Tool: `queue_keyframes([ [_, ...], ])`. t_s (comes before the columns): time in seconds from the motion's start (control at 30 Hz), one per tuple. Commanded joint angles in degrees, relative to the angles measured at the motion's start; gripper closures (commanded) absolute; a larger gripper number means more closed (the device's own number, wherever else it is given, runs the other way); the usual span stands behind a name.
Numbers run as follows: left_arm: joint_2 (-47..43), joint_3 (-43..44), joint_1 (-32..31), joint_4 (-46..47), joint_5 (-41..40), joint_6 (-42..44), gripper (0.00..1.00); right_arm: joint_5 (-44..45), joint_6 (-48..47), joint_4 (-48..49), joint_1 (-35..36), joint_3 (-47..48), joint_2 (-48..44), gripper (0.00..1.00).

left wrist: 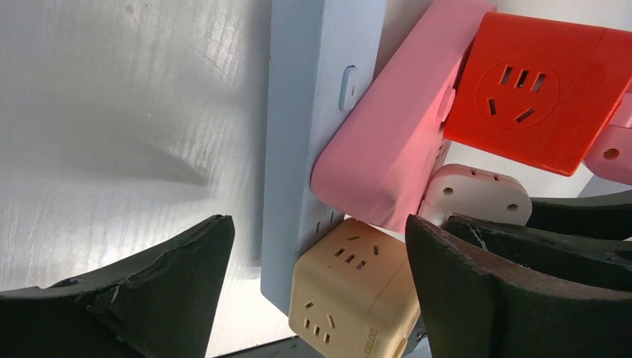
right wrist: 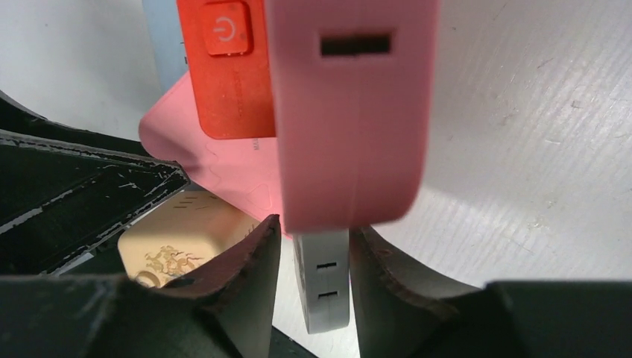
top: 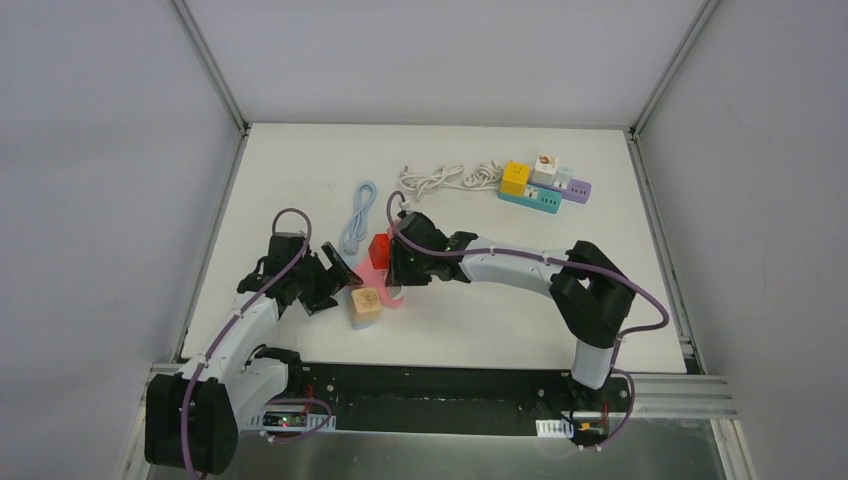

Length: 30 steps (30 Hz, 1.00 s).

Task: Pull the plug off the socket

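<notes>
Plainly, on the table [top: 300,180] the cluster sat left of centre, toward the near side. The grey strip [left wrist: 302,112], the socket, lay flat. A pink strip [left wrist: 387,142] was tilted across it, with a red cube [left wrist: 533,89] plugged into that. The beige plug [left wrist: 346,294] sat at the grey strip's near end, seemingly right against the pink strip's corner.

Your left gripper [left wrist: 319,220] had its fingers wide apart, straddling the grey strip and the beige plug. Your right gripper [right wrist: 317,227] had its fingers clamped on a pale slotted piece [right wrist: 324,287] below the pink strip. Whether that was the grey strip's end or another plug, I couldn't tell.

By my judgement, you needed to centre the left fingers on the beige plug alone, close squarely on two flat faces, and draw straight along the pins while the right arm held the strip down. A skewed grip would likely have dragged the whole stack.

For room, the near edge ran close in front of the cluster, and bare table lay left, right and far. The far strip [top: 545,190] and white cord [top: 440,178] sat well apart at far right. The blue cord [top: 357,215] lay just beyond the cluster and could have snagged a wide swing.
</notes>
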Motion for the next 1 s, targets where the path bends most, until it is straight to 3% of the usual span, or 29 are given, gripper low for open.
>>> queue_keyframes([
  [0.0, 2.6, 1.4, 0.4, 2.8, 1.5, -0.8, 0.15, 2.9, -1.8, -4.6, 0.8, 5.1, 2.0, 0.63],
  [0.13, 2.4, -0.8, 0.4, 1.4, 0.0, 0.3, 0.26, 9.6, -2.5, -10.8, 2.6, 9.7, 4.8, 0.7],
  [0.3, 0.0, -3.9, 0.4, 0.0, -2.4, 0.7, 0.33, 7.3, -2.6, -12.5, 3.1, 11.8, 6.5, 0.99],
  [0.47, -1.6, -4.2, 0.4, -1.5, -4.8, 1.8, 0.4, 2.2, -2.2, -13.5, 1.6, 14.0, 5.1, 1.0],
  [0.67, -1.6, -4.6, 0.4, -1.5, -5.6, 2.4, 0.52, -12.5, 3.1, -2.8, -2.7, 8.9, 1.8, 1.0],
  [0.97, -1.3, -3.9, 0.1, -3.7, -7.8, 3.4, 0.62, 4.2, -1.3, -13.2, 0.4, 17.4, 6.5, 1.0],
])
